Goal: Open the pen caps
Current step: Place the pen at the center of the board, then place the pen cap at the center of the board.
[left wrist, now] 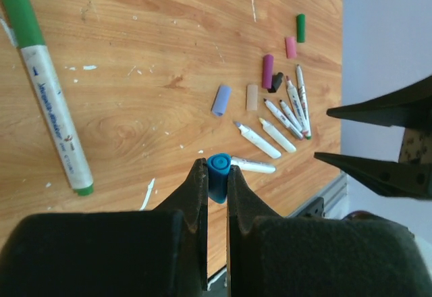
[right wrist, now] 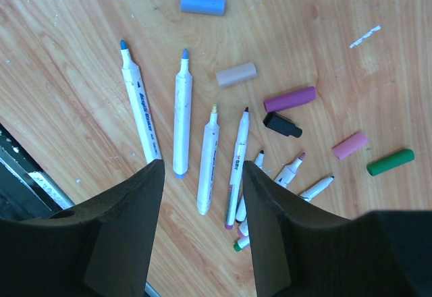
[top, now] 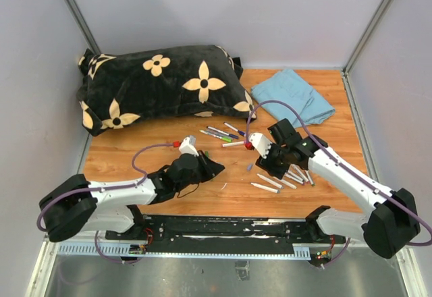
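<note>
Pen caps (right wrist: pixel 349 145) show differently by camera. Only the left wrist view reveals that the left gripper (left wrist: pixel 217 179) is closed tight on a bright blue cap (left wrist: pixel 218 167) — its long axis runs 12 to 6, the round end at 12 o'clock poking just past the fingertips. The right gripper (right wrist: pixel 202 202) is spread wide, with nothing between its fingers.

Under it, the right wrist view lays out uncapped pens (right wrist: pixel 182 118) side by side, tips toward 12. Past them, from 12 round to 3 o'clock, lie the loose ones: a pale blue cap (right wrist: pixel 202 3), beige cap (right wrist: pixel 236 74), purple cap (right wrist: pixel 289 98), black cap (right wrist: pixel 282 125), pink cap (right wrist: pixel 349 145) and green cap (right wrist: pixel 389 163) — most lying roughly 9 to 3.

The top view shows capped pens (top: pixel 219 133) at 12 o'clock from the grippers, near a pillow (top: pixel 158 84) and a cloth (top: pixel 297 94). Bare table (top: pixel 111 154) stretches at 9 o'clock of the left gripper, and the table's near edge lies close at 6.
</note>
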`<act>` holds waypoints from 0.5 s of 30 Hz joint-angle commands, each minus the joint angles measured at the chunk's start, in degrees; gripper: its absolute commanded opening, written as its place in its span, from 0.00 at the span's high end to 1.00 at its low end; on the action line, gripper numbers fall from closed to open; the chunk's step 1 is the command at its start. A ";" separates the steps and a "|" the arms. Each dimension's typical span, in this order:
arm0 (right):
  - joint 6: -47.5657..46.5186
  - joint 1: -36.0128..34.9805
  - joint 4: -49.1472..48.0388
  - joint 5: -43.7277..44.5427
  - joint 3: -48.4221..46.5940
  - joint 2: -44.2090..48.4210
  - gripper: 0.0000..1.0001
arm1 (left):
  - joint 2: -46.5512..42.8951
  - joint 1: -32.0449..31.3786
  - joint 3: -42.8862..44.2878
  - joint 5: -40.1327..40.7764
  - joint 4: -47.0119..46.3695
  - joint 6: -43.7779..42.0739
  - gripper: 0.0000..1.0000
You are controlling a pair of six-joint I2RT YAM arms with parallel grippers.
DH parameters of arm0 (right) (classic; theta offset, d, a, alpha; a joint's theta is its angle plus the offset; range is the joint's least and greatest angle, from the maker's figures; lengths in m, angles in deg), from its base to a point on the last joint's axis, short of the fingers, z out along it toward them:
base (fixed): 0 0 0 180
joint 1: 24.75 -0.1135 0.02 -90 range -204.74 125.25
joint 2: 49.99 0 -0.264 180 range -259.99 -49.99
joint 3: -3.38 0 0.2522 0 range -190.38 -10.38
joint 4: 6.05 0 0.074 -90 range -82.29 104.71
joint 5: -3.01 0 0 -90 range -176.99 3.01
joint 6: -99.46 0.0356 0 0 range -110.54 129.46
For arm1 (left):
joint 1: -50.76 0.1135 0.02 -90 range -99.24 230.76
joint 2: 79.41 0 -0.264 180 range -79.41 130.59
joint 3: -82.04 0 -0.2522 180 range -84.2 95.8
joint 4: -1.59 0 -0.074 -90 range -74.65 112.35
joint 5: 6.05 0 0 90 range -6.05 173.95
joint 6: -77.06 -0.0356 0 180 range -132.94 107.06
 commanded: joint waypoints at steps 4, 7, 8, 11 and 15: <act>0.76 2.06 -0.97 2.19 -0.85 1.79 0.48 | 11.14 -1.36 16.15 4.06 20.90 0.04 1.00; 0.99 2.37 -1.15 2.54 -0.67 2.34 0.47 | 17.03 -1.73 21.99 2.71 23.85 -0.90 1.00; 1.03 2.52 -1.23 2.66 -0.69 2.42 0.47 | 19.06 -1.79 23.45 2.42 24.54 -0.98 1.00; 1.07 3.19 -1.44 2.84 -0.59 2.89 0.47 | 24.70 -2.15 28.24 2.03 27.41 -1.61 1.00; 1.07 3.76 -1.99 3.12 -0.27 3.73 0.46 | 30.72 -2.68 34.39 1.84 31.12 -2.85 1.00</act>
